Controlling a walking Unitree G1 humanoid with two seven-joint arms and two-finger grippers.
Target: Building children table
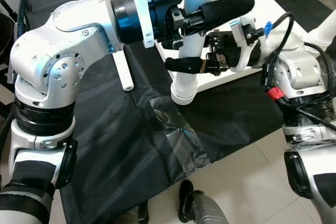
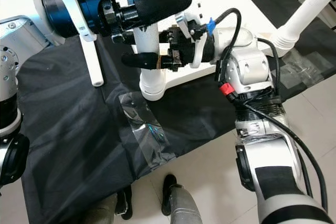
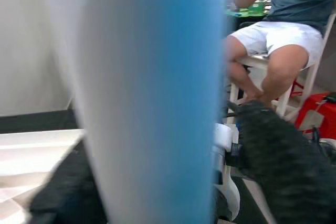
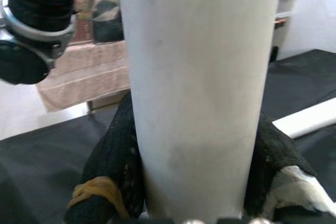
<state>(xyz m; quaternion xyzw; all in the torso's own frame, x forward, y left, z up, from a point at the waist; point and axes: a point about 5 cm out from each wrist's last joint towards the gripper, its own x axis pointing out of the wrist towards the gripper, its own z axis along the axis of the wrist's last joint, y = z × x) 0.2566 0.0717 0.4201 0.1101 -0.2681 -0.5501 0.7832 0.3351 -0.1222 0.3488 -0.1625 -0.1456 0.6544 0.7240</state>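
While both of my arms reach in from the two sides of the frame, only the right claw is clamped on the white table leg (image 1: 185, 72), which stands upright at the upper centre of the head view. My left gripper (image 1: 210, 17) has its two black fingers open around the leg high up, one thick finger (image 1: 227, 8) lying across the front of it; my right gripper (image 2: 149, 59) holds the leg lower down, fingers pinched on either side. I count three white legs: the one I hold, a thinner one (image 1: 122, 64) at the upper left, and another (image 2: 307, 17) slanting at the upper right. One white tabletop (image 1: 252, 3) lies behind, on black sheeting (image 1: 105, 140) patched with two strips of clear tape (image 1: 178, 132). One seated person (image 3: 278, 30) faces my left wrist
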